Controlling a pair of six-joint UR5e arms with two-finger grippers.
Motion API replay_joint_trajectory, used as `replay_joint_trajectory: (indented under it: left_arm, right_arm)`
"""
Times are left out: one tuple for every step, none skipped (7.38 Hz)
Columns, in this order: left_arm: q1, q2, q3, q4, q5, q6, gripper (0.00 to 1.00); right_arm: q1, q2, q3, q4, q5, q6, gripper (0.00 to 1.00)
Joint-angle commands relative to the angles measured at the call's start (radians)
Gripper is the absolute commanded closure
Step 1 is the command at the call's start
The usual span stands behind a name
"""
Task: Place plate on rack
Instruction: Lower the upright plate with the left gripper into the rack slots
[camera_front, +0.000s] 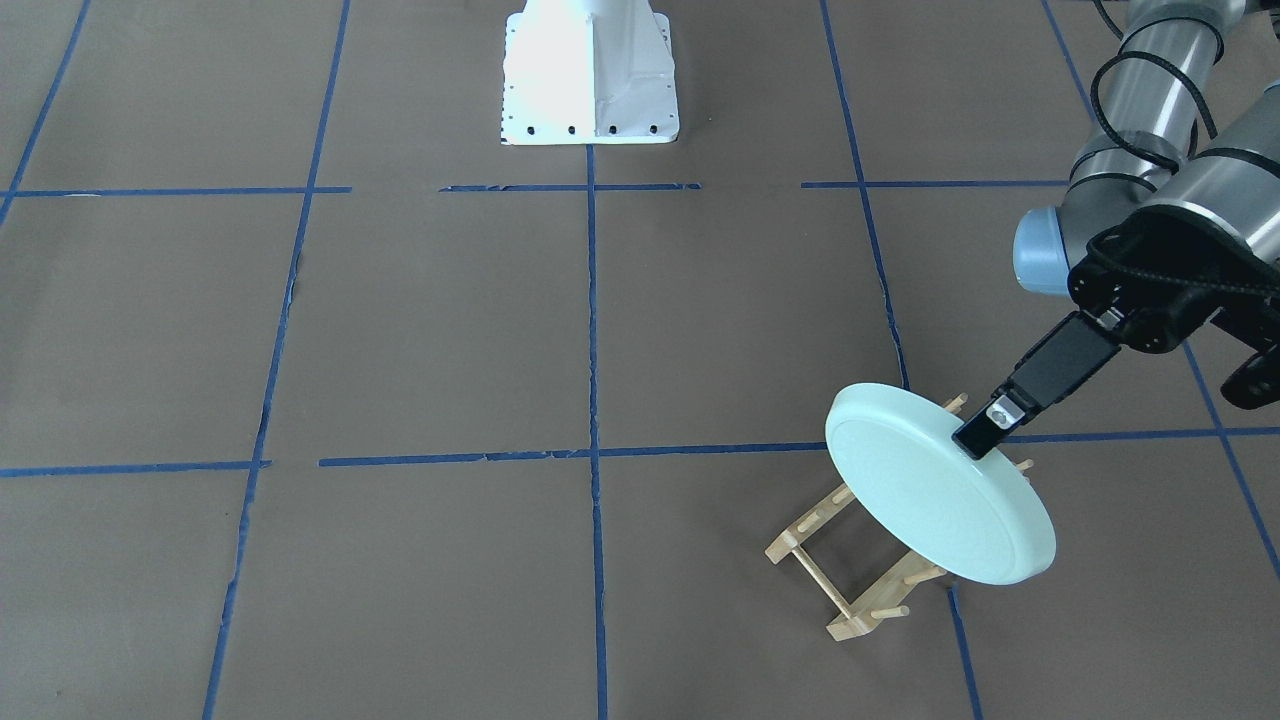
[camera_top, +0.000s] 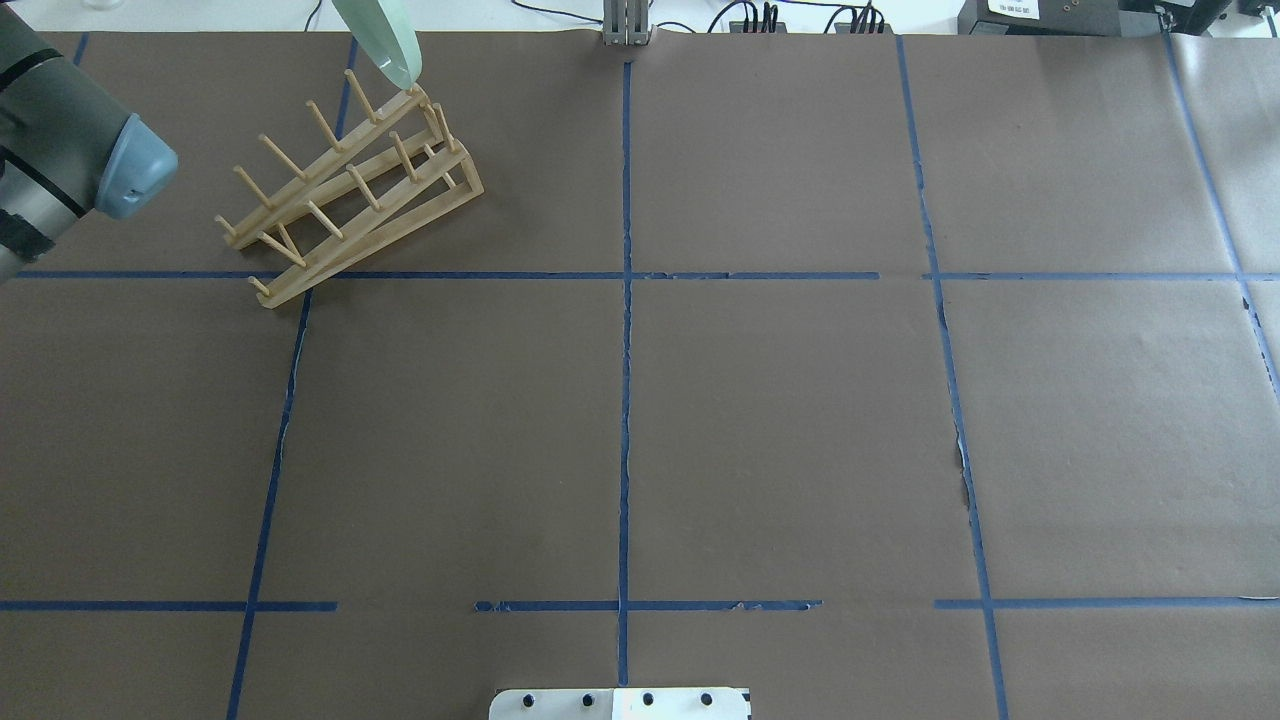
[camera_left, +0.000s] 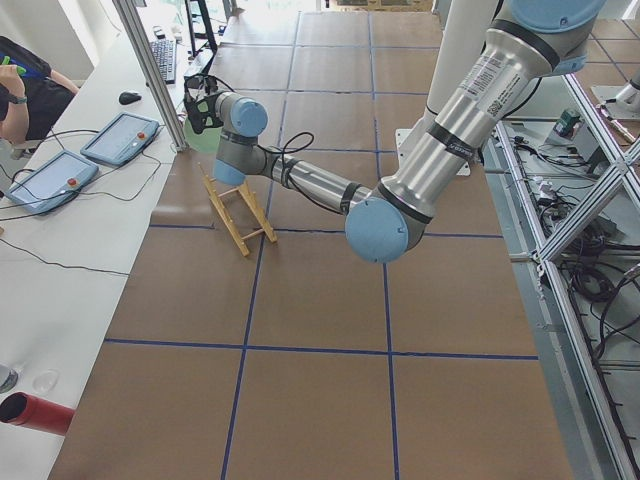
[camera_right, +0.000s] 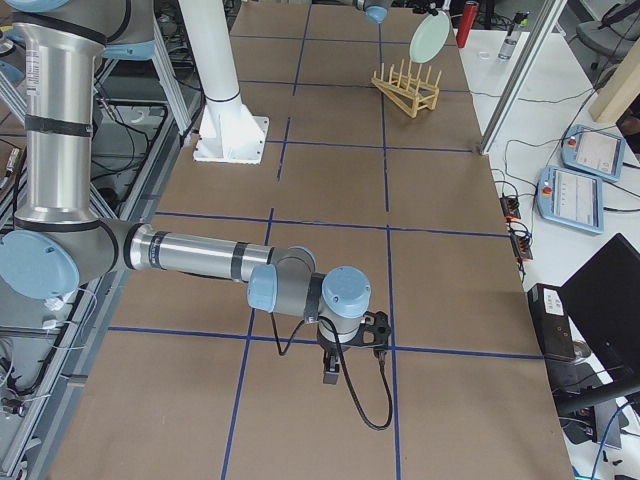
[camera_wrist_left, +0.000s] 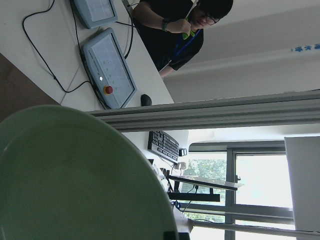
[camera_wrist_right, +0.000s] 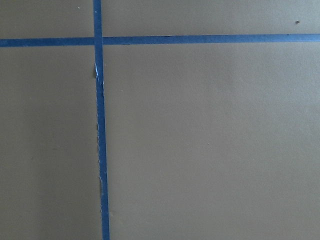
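at the table's (camera_top: 780, 420) left end, the plate (camera_front: 935, 500) is held on edge, tilted, over one end of the rack (camera_front: 808, 535), with its lower rim close to the pegs; contact cannot be told. its upper rim is clamped by the left gripper (camera_front: 978, 438). the right gripper (camera_right: 345, 350) is seen low over bare table, well apart, and its jaws cannot be judged.

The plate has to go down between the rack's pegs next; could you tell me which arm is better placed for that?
The left. The left gripper clamps the rim of the plate, holding it tilted over the rack. The right gripper hangs over the table far from the rack.
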Motion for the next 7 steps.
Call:
replay_joint_trajectory:
  left_arm:
    - [0.006, 0.004, 0.063, -0.037, 0.067, -0.003, 1.00]
    - [0.009, 0.004, 0.078, -0.043, 0.069, -0.003, 1.00]
    - [0.013, 0.004, 0.080, -0.044, 0.071, -0.003, 1.00]
    - [0.026, 0.004, 0.088, -0.044, 0.093, -0.003, 1.00]
    - [0.051, 0.005, 0.092, -0.044, 0.128, -0.003, 1.00]
    - [0.054, 0.005, 0.094, -0.043, 0.133, -0.003, 1.00]
    - [0.059, 0.005, 0.103, -0.043, 0.133, -0.001, 1.00]
  right_arm:
    - [0.001, 0.000, 0.000, 0.000, 0.000, 0.000, 0.00]
    - [0.000, 0.000, 0.000, 0.000, 0.000, 0.000, 0.00]
    - [0.000, 0.000, 0.000, 0.000, 0.000, 0.000, 0.00]
    - [0.001, 0.000, 0.000, 0.000, 0.000, 0.000, 0.00]
    - [0.001, 0.000, 0.002, 0.000, 0.000, 0.000, 0.00]
    - [0.001, 0.000, 0.000, 0.000, 0.000, 0.000, 0.00]
    - [0.000, 0.000, 0.000, 0.000, 0.000, 0.000, 0.00]
